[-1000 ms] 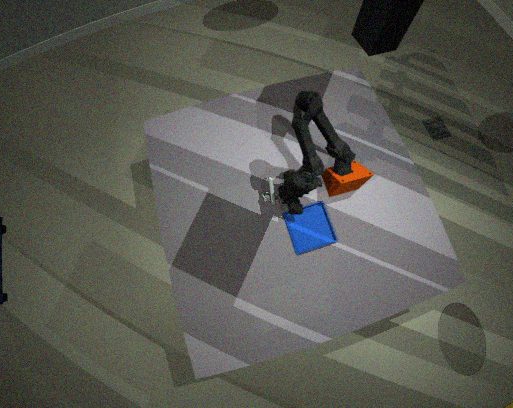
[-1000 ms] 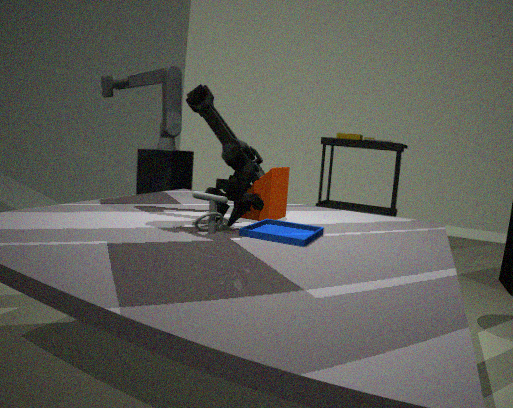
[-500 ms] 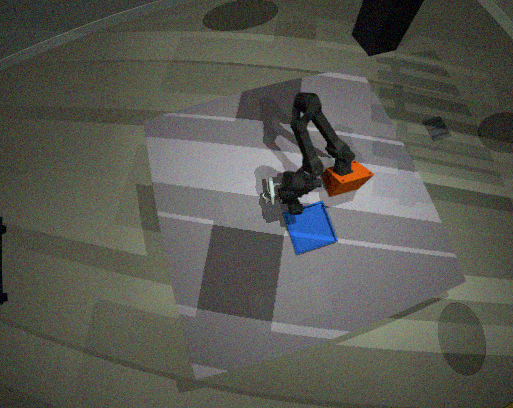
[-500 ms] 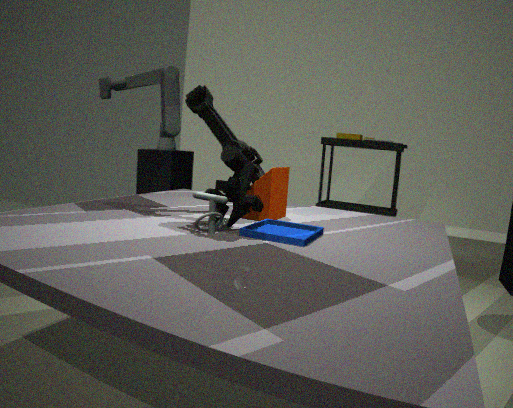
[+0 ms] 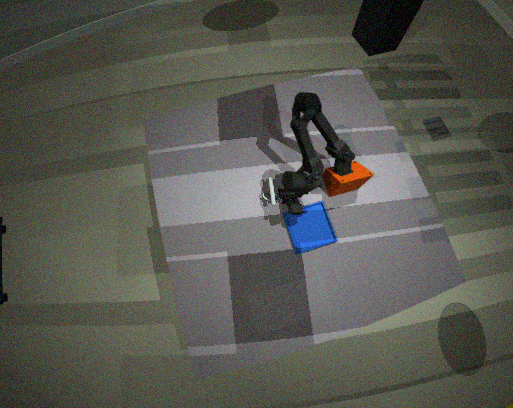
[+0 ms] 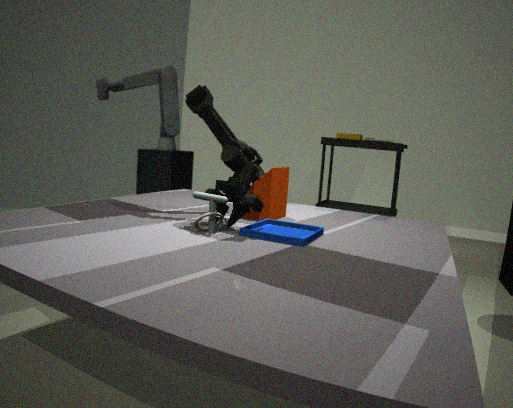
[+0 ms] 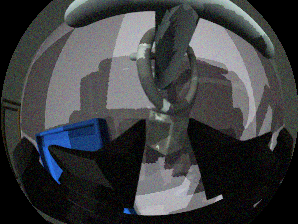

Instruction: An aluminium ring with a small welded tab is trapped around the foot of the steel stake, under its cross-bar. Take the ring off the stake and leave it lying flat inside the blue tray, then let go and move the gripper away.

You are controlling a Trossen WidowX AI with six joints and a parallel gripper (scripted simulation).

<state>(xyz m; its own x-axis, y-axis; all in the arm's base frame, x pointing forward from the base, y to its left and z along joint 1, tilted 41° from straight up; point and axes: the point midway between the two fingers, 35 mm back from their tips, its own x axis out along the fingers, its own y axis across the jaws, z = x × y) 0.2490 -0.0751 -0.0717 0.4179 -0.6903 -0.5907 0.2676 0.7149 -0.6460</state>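
Observation:
The steel stake [image 6: 212, 218] [image 7: 175, 45] stands beside the tray, with its pale cross-bar [image 5: 272, 191] [image 6: 210, 197] [image 7: 85, 16] across the top. The aluminium ring [image 7: 143, 75] is around the stake's post, below the cross-bar, and looks tilted in the exterior view. Its small tab [image 7: 161, 132] points toward my gripper [image 7: 166, 123] [image 6: 225, 221]. My gripper is low at the tray side of the stake, shut on the tab, with dark fingers on either side of it. The blue tray [image 5: 311, 227] [image 6: 284, 232] [image 7: 75, 137] shows no ring inside. The fingertips are hidden in the top view.
An orange block [image 5: 349, 180] [image 6: 271, 196] stands at the arm's base, behind the tray. The stake's cross-bar overhangs the ring close in front of the gripper. The tray's raised rim is near the gripper. A black shelf [image 6: 364, 145] stands in the background beyond the table.

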